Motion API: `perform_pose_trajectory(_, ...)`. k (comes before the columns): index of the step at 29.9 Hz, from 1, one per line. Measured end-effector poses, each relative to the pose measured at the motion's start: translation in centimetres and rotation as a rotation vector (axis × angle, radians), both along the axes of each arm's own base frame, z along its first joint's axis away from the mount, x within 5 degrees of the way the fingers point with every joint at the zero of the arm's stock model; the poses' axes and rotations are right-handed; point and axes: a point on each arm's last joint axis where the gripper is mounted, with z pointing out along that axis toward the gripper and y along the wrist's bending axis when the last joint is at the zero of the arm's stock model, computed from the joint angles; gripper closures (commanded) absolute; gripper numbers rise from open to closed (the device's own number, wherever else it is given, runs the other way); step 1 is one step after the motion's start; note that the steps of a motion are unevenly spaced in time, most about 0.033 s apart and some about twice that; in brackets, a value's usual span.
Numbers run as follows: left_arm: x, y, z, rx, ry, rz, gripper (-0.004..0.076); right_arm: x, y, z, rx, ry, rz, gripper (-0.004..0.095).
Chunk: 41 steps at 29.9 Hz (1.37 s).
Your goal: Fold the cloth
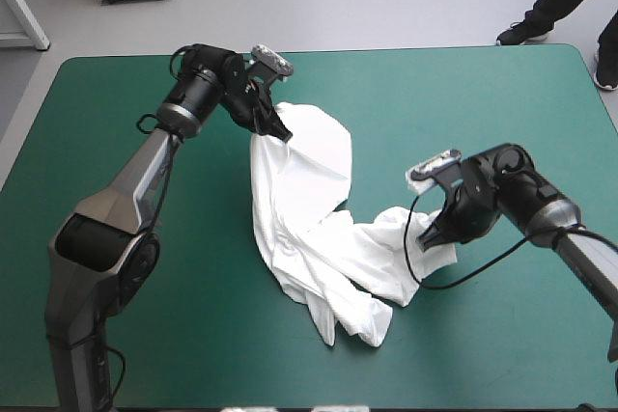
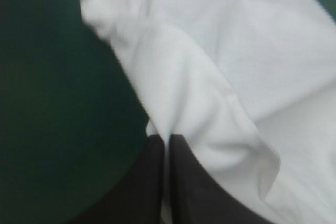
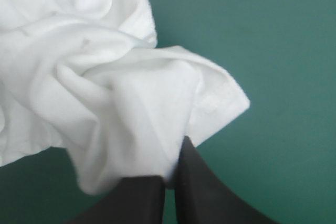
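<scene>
T-shirt on table; left gripper at far end, right gripper at right end.

The table, covered teal-green, carries a crumpled white T-shirt near its middle.

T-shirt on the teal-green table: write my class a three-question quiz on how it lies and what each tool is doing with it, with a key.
1. True or false: the T-shirt lies in a neat folded bundle.
2. Choose one. The left tool is: A open beside the T-shirt; B shut on its far end; C raised well clear of it.
3. Fill the gap: the right tool is shut on the part of the T-shirt nearest the table's ____ edge.

Key
1. False: it sprawls crumpled, stretched between the two tools.
2. B
3. right
</scene>
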Motion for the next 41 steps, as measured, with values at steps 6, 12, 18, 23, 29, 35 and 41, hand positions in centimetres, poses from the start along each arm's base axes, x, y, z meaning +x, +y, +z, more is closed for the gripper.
perform_pose_trajectory(6, -5.4, 3.2, 9.8, -0.012, -0.234, 0.053, 0.0733, 1.6, -0.5, 9.6, -0.018, -0.253, -0.029, 0.0925)
perform_pose_trajectory(12, -11.7, 6.9, 17.7, -0.042, -0.483, 0.124, 0.0733, -0.8, -2.4, 19.5, 0.016, -0.585, -0.092, 0.0925)
perform_pose_trajectory(18, -19.2, 10.5, 24.1, -0.119, -0.723, 0.167, 0.0733, -5.7, -5.0, 27.0, 0.073, -0.868, -0.169, 0.0925)
perform_pose_trajectory(23, -24.5, 12.8, 26.7, -0.175, -0.830, 0.181, 0.0733, -9.5, -6.6, 29.5, 0.126, -0.977, -0.189, 0.0925)
perform_pose_trajectory(29, -28.0, 13.8, 27.5, -0.243, -0.845, 0.159, 0.0733, -12.9, -7.1, 30.5, 0.246, -1.015, -0.159, 0.0925)
perform_pose_trajectory(35, -30.1, 13.8, 27.7, -0.340, -0.813, 0.126, 0.0733, -16.2, -7.0, 31.0, 0.401, -1.015, -0.082, 0.0925)
perform_pose_trajectory(41, -30.8, 13.2, 26.3, -0.434, -0.713, 0.109, 0.0733, -17.0, -6.5, 27.8, 0.431, -0.892, -0.048, 0.0925)
